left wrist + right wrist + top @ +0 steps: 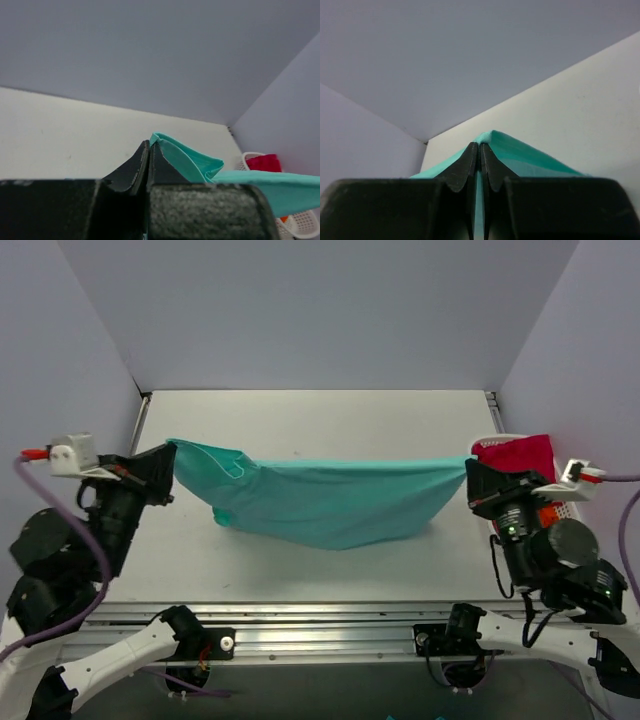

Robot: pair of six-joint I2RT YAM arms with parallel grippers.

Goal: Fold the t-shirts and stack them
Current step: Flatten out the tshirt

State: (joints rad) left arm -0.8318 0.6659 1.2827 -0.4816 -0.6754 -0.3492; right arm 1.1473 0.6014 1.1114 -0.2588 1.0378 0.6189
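**Two Grippers Hold the Teal Shirt Stretched Over the Table**

The teal shirt (320,502) is up in the air. It hangs like a hammock across the middle of the table (300,415), from the left edge to the right edge. The left gripper (172,452) pinches one end. The right gripper (468,476) pinches the other end. Both are pressed tight on the cloth.

I think the arms hold it far apart like this to pull the shirt flat. A flat shirt is easier to lay down and fold. The middle sags low toward the near edge. I cannot tell if that low part touches the table.

The red shirt (520,452) sits in the white basket (497,437) at the right edge, just behind the right gripper. It looks like it is waiting for its turn.

The view from above shows the whole shirt and both arms at once. But the pinches are small there. The left wrist view is close up. It shows dark fingers (137,167) squeezed shut with a folded teal edge poking out of the tips. It also shows the basket from the side, with a bit of orange (284,218) under the red shirt. The right wrist view shows its own fingers (465,167) shut, with teal cloth squeezed between them and spreading out behind. No folding looks done yet.
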